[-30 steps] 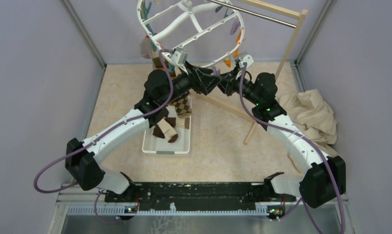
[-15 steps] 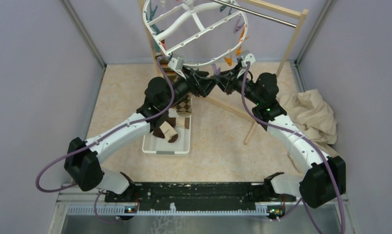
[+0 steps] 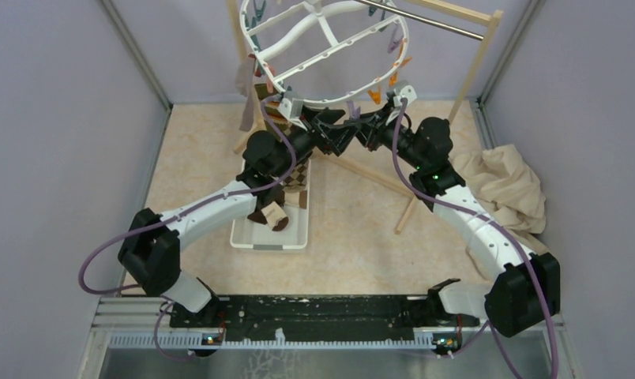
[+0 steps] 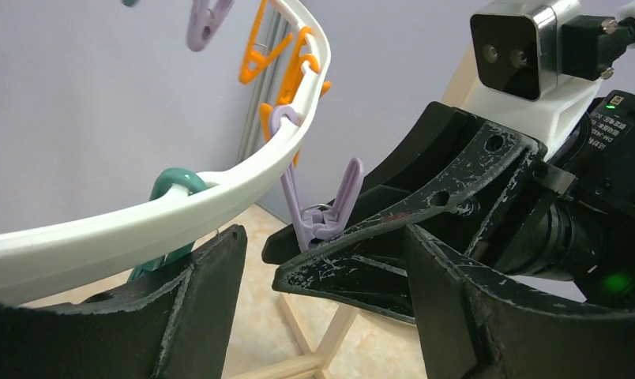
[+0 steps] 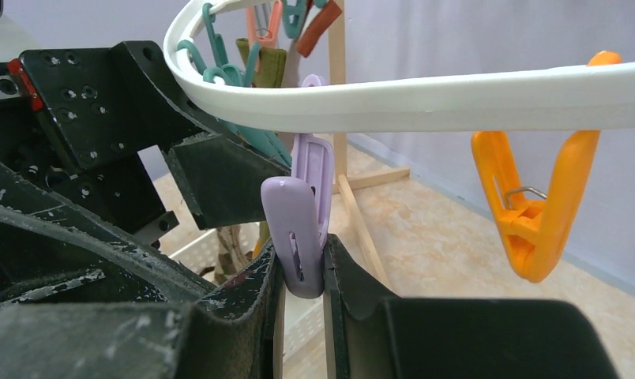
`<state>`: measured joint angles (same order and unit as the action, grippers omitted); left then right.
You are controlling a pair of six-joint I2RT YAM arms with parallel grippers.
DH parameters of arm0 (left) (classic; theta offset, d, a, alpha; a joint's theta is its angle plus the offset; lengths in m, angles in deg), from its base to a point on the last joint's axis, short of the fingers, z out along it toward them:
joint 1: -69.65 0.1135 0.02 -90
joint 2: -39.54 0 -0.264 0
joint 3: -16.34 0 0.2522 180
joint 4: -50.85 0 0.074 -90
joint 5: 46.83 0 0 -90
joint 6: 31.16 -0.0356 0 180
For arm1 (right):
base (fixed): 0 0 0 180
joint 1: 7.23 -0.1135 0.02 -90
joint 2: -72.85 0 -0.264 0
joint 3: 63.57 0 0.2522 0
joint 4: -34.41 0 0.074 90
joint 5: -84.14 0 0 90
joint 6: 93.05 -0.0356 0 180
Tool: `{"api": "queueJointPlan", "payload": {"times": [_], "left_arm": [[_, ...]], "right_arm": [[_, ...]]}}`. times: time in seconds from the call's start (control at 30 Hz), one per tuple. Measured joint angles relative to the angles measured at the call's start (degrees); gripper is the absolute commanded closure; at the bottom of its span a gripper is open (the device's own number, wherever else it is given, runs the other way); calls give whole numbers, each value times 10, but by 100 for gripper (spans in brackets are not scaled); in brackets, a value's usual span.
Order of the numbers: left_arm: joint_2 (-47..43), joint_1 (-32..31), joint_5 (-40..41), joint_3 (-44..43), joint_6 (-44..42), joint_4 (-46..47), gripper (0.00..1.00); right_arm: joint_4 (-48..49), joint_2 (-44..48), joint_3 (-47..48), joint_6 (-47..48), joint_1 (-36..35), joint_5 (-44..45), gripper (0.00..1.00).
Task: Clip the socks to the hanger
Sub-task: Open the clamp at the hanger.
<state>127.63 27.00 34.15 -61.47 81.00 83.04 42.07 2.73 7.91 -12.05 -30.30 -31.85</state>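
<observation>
The white oval hanger [image 3: 322, 49] hangs at the back, ringed with orange, teal and purple pegs. My right gripper [image 5: 302, 278] is shut on the lower end of a purple peg [image 5: 305, 217] hanging from the hanger's rim [image 5: 456, 99]. My left gripper [image 4: 322, 316] is open and empty, just under the rim [image 4: 172, 213], its jaws on either side of the right gripper's finger and that purple peg [image 4: 324, 207]. In the top view the two grippers meet tip to tip, left [image 3: 334, 134] and right [image 3: 362, 126]. Brown and cream socks [image 3: 271, 213] lie in a white tray [image 3: 255, 237]. Socks hang at the hanger's left side.
A wooden rack with a metal bar [image 3: 472, 63] stands behind and right of the hanger, its foot rails [image 3: 377, 181] crossing the floor. A beige cloth [image 3: 504, 185] lies at the right wall. An orange peg [image 5: 535, 205] hangs right of the held peg.
My left arm has moved only a little, its gripper closing beside the right gripper. The hanger has swung a little to the right. The right arm has hardly moved.
</observation>
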Motion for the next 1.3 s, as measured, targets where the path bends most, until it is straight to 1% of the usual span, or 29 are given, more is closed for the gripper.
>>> {"api": "queueJointPlan", "payload": {"times": [0.23, 0.67, 0.83, 1.07, 1.3], "left_arm": [[21, -1, -4, 0, -13, 53, 27], [21, -10, 2, 1, -38, 81, 34], [21, -11, 7, 5, -38, 88, 40], [15, -14, 57, 23, -23, 110, 41], [16, -13, 79, 20, 1, 105, 41]], "right_arm": [[0, 0, 0, 4, 3, 9, 100], [1, 0, 0, 19, 0, 20, 100], [-1, 0, 0, 26, -1, 23, 100], [0, 0, -15, 30, -10, 16, 100], [0, 0, -18, 34, -12, 7, 100]]}}
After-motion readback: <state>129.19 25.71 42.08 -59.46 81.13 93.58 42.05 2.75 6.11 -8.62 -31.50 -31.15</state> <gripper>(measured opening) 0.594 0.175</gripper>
